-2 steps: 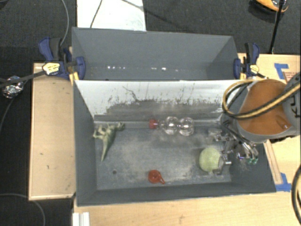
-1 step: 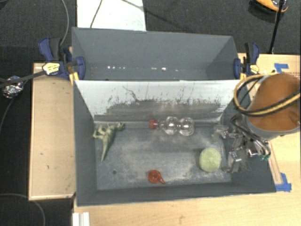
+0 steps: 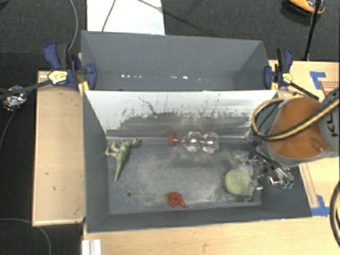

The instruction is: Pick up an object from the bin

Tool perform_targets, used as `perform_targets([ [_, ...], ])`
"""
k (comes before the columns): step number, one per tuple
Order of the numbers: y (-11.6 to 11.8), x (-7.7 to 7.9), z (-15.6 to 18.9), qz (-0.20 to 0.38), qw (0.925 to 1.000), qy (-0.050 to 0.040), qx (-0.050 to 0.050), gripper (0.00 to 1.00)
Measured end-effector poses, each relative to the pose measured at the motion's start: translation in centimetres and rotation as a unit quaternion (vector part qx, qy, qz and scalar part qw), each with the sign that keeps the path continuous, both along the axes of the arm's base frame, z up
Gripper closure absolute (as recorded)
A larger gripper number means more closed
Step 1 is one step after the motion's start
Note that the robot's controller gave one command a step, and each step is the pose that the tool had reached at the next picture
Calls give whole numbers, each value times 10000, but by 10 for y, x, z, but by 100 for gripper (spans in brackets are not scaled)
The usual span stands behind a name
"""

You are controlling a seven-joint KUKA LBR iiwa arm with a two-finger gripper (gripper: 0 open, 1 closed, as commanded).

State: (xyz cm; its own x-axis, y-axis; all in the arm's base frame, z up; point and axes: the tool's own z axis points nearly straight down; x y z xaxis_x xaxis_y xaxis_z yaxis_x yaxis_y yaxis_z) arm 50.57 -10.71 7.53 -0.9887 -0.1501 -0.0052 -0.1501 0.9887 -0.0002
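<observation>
My gripper (image 3: pixel 254 177) is low in the bin's front right corner, under the orange wrist cover. A pale green ball (image 3: pixel 236 182) lies on the floor right beside it, touching or nearly touching its left side. A clear, bulbous plastic bottle with a red cap (image 3: pixel 195 141) lies on its side along the back wall, a little up and left of the gripper.
A small red ring-shaped piece (image 3: pixel 175 199) lies near the front wall, left of the ball. A green toy dinosaur (image 3: pixel 120 152) lies at the far left of the floor. The bin's right and front walls close in around the gripper.
</observation>
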Motion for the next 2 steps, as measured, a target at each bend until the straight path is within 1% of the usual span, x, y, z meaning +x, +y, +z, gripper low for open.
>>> perform_targets([
  [1,1,-3,-19,-19,10000,-43,-5,100],
  [2,2,-4,-19,-20,10000,-28,-2,100],
])
